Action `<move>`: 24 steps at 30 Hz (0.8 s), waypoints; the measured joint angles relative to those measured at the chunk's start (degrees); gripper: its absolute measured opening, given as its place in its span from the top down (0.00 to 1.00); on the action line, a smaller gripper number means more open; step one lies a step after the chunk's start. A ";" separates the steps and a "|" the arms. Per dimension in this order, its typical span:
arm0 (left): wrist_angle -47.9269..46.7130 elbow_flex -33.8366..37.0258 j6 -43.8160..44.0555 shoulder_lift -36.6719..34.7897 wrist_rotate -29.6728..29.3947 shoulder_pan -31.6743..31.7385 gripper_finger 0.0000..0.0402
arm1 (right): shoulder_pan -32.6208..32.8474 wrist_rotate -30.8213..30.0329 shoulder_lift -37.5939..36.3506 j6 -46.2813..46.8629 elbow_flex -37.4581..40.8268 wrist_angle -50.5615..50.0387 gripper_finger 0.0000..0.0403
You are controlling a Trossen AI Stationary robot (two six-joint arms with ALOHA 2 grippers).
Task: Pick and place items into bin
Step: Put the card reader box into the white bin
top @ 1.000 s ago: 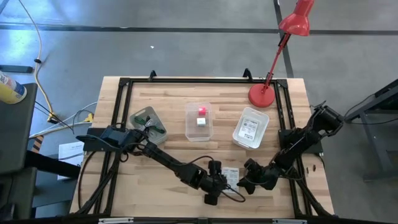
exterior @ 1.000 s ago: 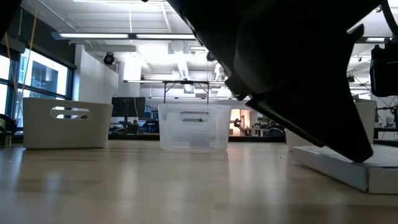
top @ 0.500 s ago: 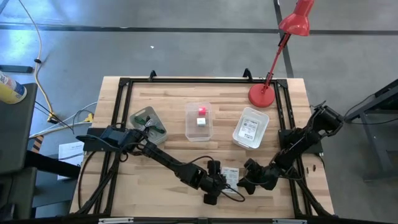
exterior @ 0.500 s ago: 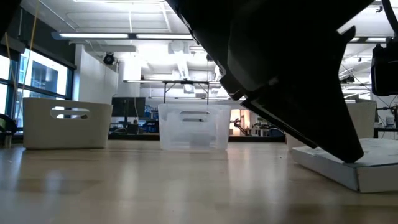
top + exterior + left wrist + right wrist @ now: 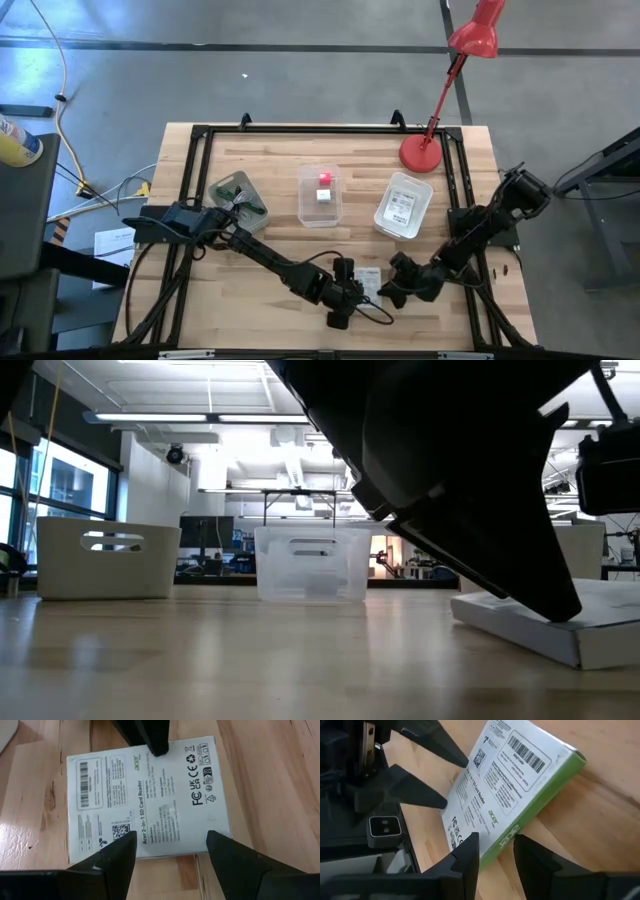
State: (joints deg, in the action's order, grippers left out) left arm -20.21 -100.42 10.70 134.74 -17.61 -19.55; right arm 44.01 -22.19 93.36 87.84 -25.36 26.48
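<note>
A flat white printed packet (image 5: 371,281) with a green side (image 5: 540,800) lies near the table's front edge, between my two grippers. My left gripper (image 5: 355,290) stands open at the packet's left edge, both tips against it. From the right, my right gripper (image 5: 392,290) is shut on the packet's green side. Pink and white cubes sit in the clear bin (image 5: 320,195). Another packet lies in the white bin (image 5: 402,205) to its right. My left gripper sets its two spread fingertips (image 5: 127,840) on the packet's edge (image 5: 150,851) nearest it, slanting down from the table's left. It pinches nothing. My right gripper takes the packet's green long side (image 5: 512,837) between its fingers. One finger (image 5: 470,845) lies on the printed face, the other (image 5: 522,847) on the underside. It comes slanting down from the right. That side is tipped up, and the far edge stays down by the left fingers.
A third bin (image 5: 237,195) at the left holds green and dark items. A red lamp (image 5: 422,152) stands at the back right. A black frame (image 5: 200,140) runs round the tabletop. Bare wood lies between the bins and the packet.
The packet's right side has tipped up a little in my right gripper's hold, and the packet has shifted slightly toward the table's left. Its left edge stays down at my left fingertips.
</note>
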 joint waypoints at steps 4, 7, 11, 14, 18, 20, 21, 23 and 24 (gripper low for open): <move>0.00 0.02 -0.28 0.02 0.00 -0.09 0.42 | -0.52 0.01 0.02 -0.65 0.02 0.38 0.72; -0.04 0.04 -0.42 0.04 -0.01 -0.11 0.42 | -0.52 -1.09 0.09 -1.59 0.06 1.61 0.72; -0.15 0.05 -0.42 0.04 -0.02 -0.11 0.42 | -0.57 -2.30 0.24 -3.41 0.20 3.61 0.72; -0.17 0.07 -0.44 0.04 -0.11 -0.11 0.42 | -0.57 -2.71 0.24 -3.63 0.20 3.91 0.72; -0.27 0.09 -0.44 0.04 -0.13 -0.11 0.42 | -0.57 -2.80 0.24 -4.56 0.20 4.87 0.72; -0.37 0.09 -0.44 0.04 -0.13 -0.12 0.42 | -0.57 -2.78 0.22 -5.28 0.20 5.86 0.72; -0.37 0.09 -0.45 0.04 -0.17 -0.14 0.42 | -0.56 -2.75 0.21 -5.85 0.20 6.55 0.72; -0.43 0.09 -0.58 0.02 -0.26 -0.20 0.42 | -0.50 -2.84 0.17 -6.95 0.17 7.82 0.72; -0.44 0.09 -0.61 0.01 -0.23 -0.20 0.42 | -0.48 -2.97 0.16 -7.31 0.17 8.21 0.72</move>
State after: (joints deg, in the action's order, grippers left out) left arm -20.64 -100.33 10.09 134.75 -17.84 -19.75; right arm 43.53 -25.16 93.52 80.53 -25.19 34.69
